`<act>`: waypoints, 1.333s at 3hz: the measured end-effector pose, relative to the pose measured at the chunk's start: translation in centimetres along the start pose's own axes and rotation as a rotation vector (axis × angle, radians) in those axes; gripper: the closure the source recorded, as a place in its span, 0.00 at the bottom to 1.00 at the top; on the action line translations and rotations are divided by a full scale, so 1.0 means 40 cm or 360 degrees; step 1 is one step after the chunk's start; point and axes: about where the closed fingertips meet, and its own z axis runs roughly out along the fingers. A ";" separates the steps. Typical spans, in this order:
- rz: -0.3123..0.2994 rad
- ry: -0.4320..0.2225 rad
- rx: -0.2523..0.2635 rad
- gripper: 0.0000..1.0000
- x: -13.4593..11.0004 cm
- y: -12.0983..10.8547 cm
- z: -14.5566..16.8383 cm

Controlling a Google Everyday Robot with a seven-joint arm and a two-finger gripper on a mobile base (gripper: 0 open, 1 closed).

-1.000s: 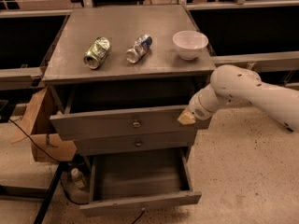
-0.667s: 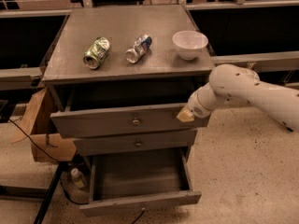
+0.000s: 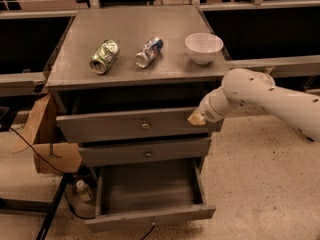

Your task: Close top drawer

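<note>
The tool [image 3: 196, 118] is seen against the right end of the top drawer [image 3: 115, 127] front panel, at the tip of the white arm [image 3: 272, 100] reaching in from the right; whether it's open or closed cannot be told. The top drawer is pulled partly out, w/ its brass knob [image 3: 145, 126] left of the tool at approx. the same height. Just below the tool the middle drawer [image 3: 170, 150] is nearly shut; further below, the bottom drawer [image 3: 150, 216] is pulled well out. Above the tool, on the counter [image 3: 125, 24], a white bowl [image 3: 203, 47] is set, w/ a silver-blue can [image 3: 149, 52] & a green can [image 3: 104, 57] lying further left.
</note>
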 end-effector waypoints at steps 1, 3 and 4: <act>0.0029 -0.0040 0.0057 1.00 -0.019 -0.024 0.010; 0.0073 -0.0128 0.0176 1.00 -0.048 -0.061 0.025; 0.0073 -0.0128 0.0176 1.00 -0.049 -0.061 0.025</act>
